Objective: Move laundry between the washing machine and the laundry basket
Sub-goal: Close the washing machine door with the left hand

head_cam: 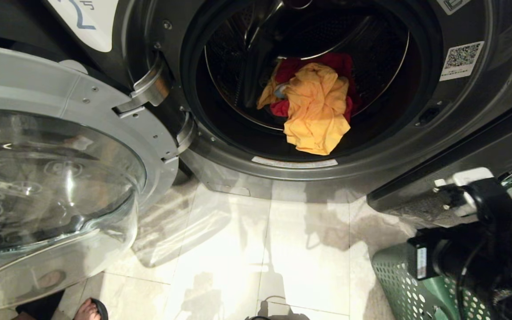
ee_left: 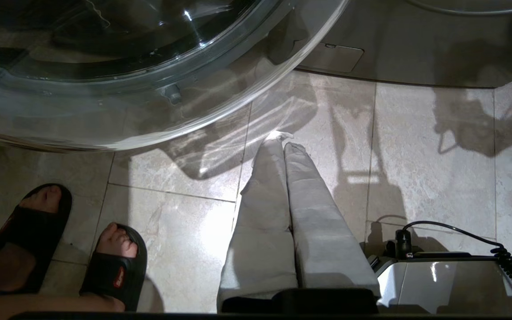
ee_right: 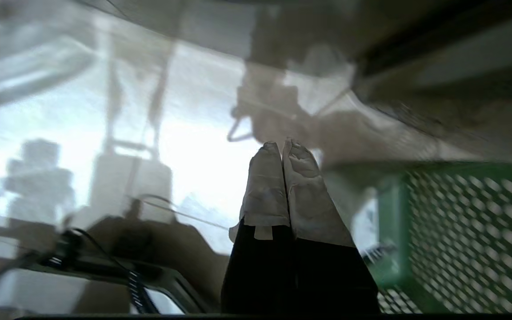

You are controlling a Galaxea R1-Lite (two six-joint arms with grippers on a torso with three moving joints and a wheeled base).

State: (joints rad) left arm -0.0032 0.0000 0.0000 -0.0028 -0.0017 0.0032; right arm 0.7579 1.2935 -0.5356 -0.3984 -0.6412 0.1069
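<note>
The dark grey washing machine (head_cam: 482,115) stands open, its glass door (head_cam: 51,186) swung out to the left. In the drum lies laundry: a yellow garment (head_cam: 316,111) on top of a red one (head_cam: 338,64). The green perforated laundry basket (head_cam: 398,280) sits on the floor at the lower right, also in the right wrist view (ee_right: 460,222). My right arm (head_cam: 482,240) hangs over the basket; the right gripper (ee_right: 282,149) is shut and empty, beside the basket's wall. My left gripper (ee_left: 282,140) is shut on nothing, high above the floor tiles near the door.
A person's feet in black slides (ee_left: 114,262) stand on the tiles by the open door, one foot (head_cam: 89,311) at the head view's lower edge. The robot's base with a coiled cable (ee_left: 451,275) is beside the left gripper. Pale tiles (head_cam: 260,249) lie before the machine.
</note>
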